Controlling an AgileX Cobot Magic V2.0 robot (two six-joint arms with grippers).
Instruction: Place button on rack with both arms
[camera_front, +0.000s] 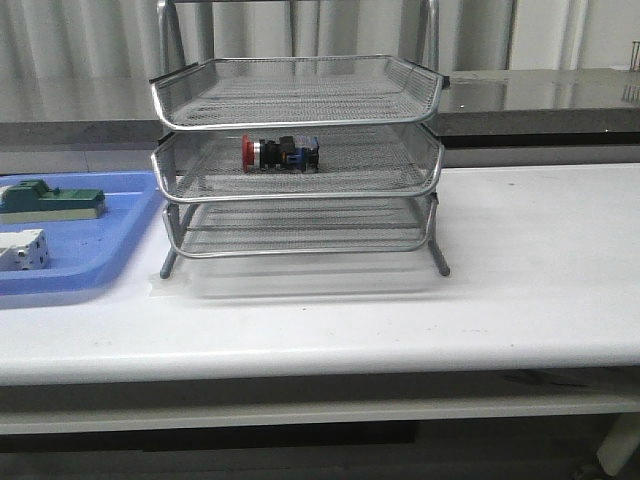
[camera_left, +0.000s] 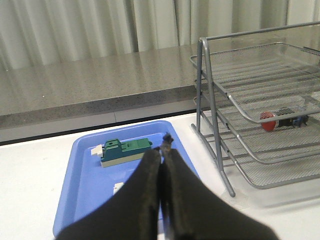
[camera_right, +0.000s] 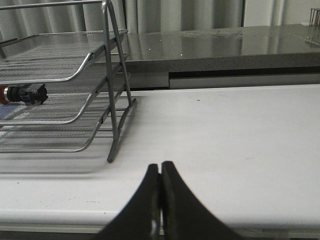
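Lying on its side in the middle tier of the three-tier silver wire-mesh letter rack (camera_front: 297, 150): the small push-button with the red mushroom head, black collar and blue-and-black body (camera_front: 280, 153), red head pointing left, body trailing right, resting on the mesh near the tier's centre and slightly toward the far side. Showing up again through the mesh in the left wrist view (camera_left: 282, 121), and at the edge of the right wrist view (camera_right: 22, 93), sitting between the top and bottom tiers.

Standing on the white tabletop (camera_front: 520, 270), the rack, legs planted, top and bottom tiers holding nothing visible.

Sitting just left of the rack, a flat blue plastic tray (camera_front: 95, 265), carrying a green rectangular block (camera_front: 52, 201) on its far part and a white boxy part (camera_front: 22, 249) nearer the front edge.

Hovering above the near end of that blue tray (camera_left: 85, 195), the black left gripper (camera_left: 160, 165), wedge fingers pressed together, clamping nothing. Green block (camera_left: 124, 151) lying beyond the fingertips.

Hanging over the bare white table (camera_right: 240, 145) to the right of the rack (camera_right: 75, 90), the black right gripper (camera_right: 160, 172), fingers likewise squeezed together and carrying nothing. Neither arm appearing in the front view.
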